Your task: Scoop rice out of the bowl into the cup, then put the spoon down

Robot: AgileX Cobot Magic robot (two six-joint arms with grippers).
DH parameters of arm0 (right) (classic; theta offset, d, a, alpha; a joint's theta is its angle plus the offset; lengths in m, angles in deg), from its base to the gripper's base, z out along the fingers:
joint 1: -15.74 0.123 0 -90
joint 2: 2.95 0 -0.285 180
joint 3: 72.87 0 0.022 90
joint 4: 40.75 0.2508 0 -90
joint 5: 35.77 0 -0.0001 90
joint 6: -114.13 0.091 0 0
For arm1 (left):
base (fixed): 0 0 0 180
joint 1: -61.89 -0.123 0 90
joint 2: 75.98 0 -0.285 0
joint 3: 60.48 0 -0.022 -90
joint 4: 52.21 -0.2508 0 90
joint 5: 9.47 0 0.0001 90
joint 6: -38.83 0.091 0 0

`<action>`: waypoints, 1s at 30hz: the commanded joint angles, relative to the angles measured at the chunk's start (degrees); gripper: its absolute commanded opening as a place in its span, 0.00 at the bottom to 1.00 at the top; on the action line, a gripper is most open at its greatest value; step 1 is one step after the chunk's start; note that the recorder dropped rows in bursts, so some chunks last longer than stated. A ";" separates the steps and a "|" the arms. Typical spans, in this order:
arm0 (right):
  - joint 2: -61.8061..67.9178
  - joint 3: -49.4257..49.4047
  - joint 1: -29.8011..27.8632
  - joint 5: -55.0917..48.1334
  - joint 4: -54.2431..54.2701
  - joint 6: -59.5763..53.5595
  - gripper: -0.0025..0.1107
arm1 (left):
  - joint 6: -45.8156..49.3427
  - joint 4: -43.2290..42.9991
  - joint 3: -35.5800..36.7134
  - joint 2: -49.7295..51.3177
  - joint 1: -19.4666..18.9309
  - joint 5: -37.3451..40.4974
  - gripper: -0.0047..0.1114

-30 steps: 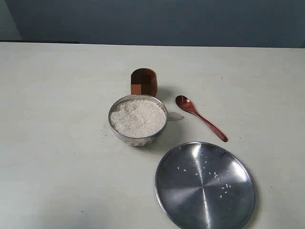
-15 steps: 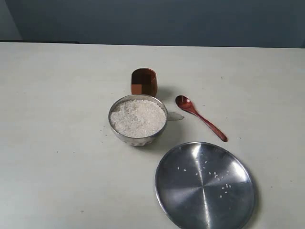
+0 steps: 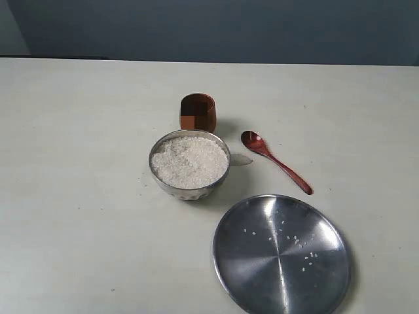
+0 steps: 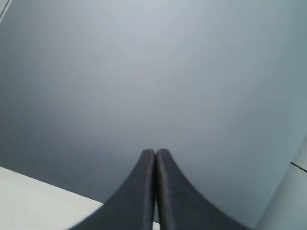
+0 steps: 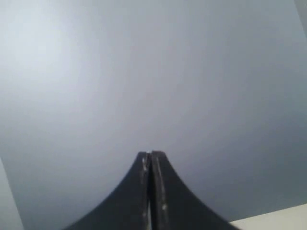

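In the exterior view the shiny steel bowl [image 3: 189,188] stands mid-table, heaped with white rice [image 3: 189,161]. Just behind it is the reddish-brown cup [image 3: 198,112]. The reddish-brown spoon [image 3: 275,161] lies flat on the table to the bowl's right, its oval head toward the cup. Neither arm shows in that view. My left gripper [image 4: 156,152] is shut with nothing between its fingers and faces a grey wall. So does my right gripper [image 5: 150,154], shut and empty. None of the task's things appear in either wrist view.
A large flat steel plate [image 3: 281,255] with several stray grains on it lies at the front right, near the spoon's handle end. The pale table [image 3: 78,163] stretches wide to both sides. A dark wall [image 3: 209,29] runs behind the table.
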 commanded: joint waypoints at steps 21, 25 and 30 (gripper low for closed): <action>4.26 17.50 -0.14 -31.37 -6.49 6.62 0.02 | -3.23 0.88 -15.71 0.77 0.18 33.51 0.04; 9.74 21.35 1.08 -35.53 -6.39 -0.24 0.02 | 0.76 1.20 -20.69 5.58 0.18 40.68 0.04; 18.99 25.68 5.35 -41.21 -6.39 -5.96 0.02 | 7.80 3.11 -26.26 14.89 0.18 45.72 0.04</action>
